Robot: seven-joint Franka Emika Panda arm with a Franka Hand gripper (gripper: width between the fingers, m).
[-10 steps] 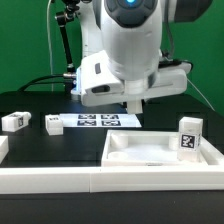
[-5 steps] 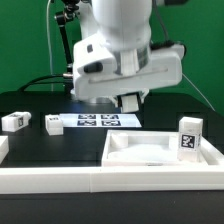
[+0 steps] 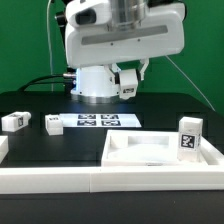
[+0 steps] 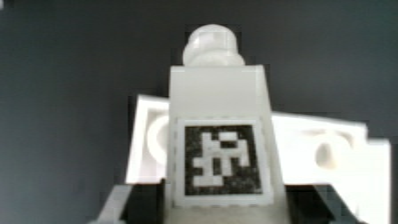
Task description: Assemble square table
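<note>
Leg [image 4: 217, 120] clamped in gripper [image 3: 126, 87], high over tabletop [image 3: 160, 168]: if grip slips or leg tilts, prob. won't seat in corner.

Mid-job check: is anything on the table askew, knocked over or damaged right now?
Nothing looks damaged or spilled. The tabletop lies flat, and the upright leg stands by its rim on the exterior view's right. The outer leg and inner leg lie loose beside the marker board. The fingers grip the held leg.

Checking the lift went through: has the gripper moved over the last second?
Yes. In the exterior view the gripper has risen, farther above the marker board, holding a leg.
</note>
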